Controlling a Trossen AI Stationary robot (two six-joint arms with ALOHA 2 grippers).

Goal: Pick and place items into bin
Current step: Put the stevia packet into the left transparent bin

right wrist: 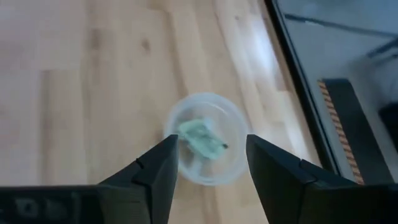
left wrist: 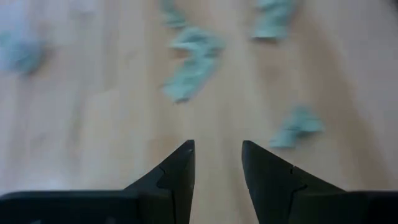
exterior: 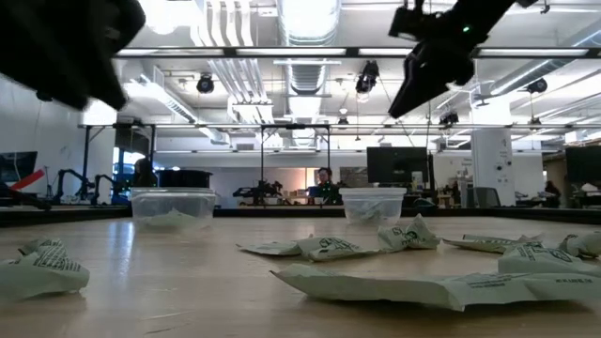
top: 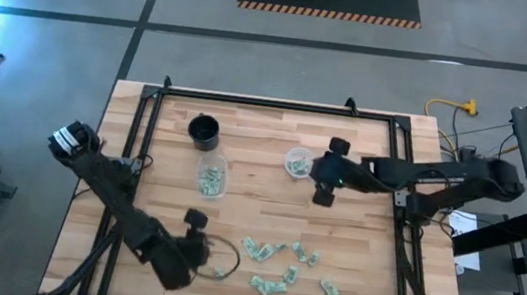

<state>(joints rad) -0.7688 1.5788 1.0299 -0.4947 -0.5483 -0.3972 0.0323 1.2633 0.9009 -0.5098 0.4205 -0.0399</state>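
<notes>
Several small pale green-and-white wrinkly items (top: 272, 257) lie loose on the near part of the wooden table, close up in the low view (exterior: 329, 248) and blurred in the left wrist view (left wrist: 193, 65). My left gripper (top: 215, 258) (left wrist: 217, 158) is open and hovers just left of them, touching nothing. My right gripper (top: 310, 166) (right wrist: 211, 165) is open and raised over a small clear round cup (top: 297, 162) (right wrist: 205, 148) that holds one item (right wrist: 202, 140). A clear rectangular bin (top: 212, 175) (exterior: 174, 207) holds more items.
A black cup (top: 205, 132) stands upright near the far left of the table, behind the clear bin. A black rail frame (top: 279, 106) runs along the table's far edge and sides. Bare wood lies between the bin and the scattered items. People and desks show in the room beyond.
</notes>
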